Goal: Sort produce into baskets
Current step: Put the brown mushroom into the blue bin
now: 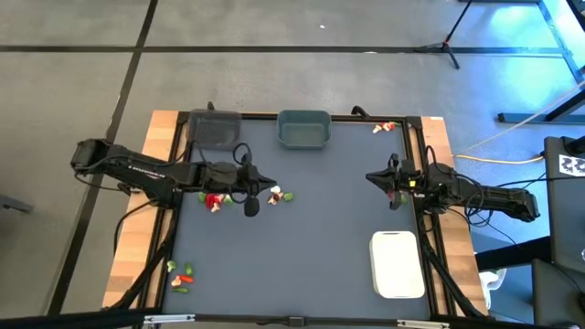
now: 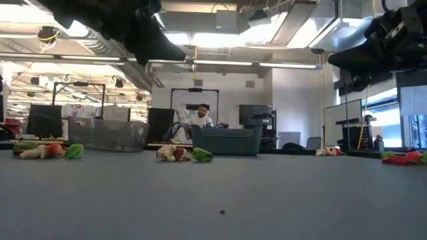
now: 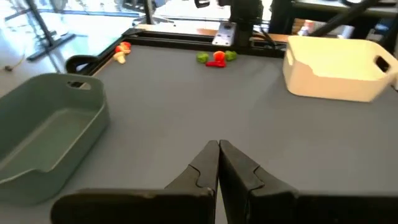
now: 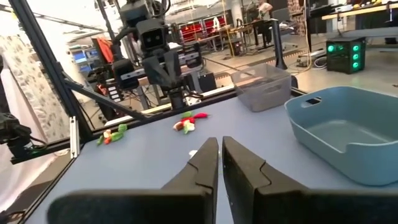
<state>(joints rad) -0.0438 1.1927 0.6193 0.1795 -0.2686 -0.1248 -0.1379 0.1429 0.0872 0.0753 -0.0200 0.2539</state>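
Evidently nothing is held: the left gripper point(image 1: 271, 182) is seen closed and empty, its fingers point(image 3: 205, 163) pressed together, poised above the mat just beside a cluster of produce point(image 1: 281, 195). The right gripper point(image 1: 371, 177) is likewise closed on nothing, near the table's 3 o'clock edge.

On the high view, produce is scattered in several groups: one under the left arm point(image 1: 213, 200) at about 9 o'clock, another point(image 1: 181, 274) at about 7 o'clock, and a small pair point(image 1: 384, 128) at about 1 o'clock. All three baskets appear empty: the dark grey bin point(image 1: 214, 129) at about 11 o'clock, the grey-teal bin point(image 1: 303, 129) at 12 o'clock, and the white tray point(image 1: 398, 265) at about 5 o'clock.

The pieces are judged to be light, tiny and rigid, easily nudged or rolled aside. Each is best pinched across its narrow middle, with the jaws opened only slightly and lowered close to the mat.
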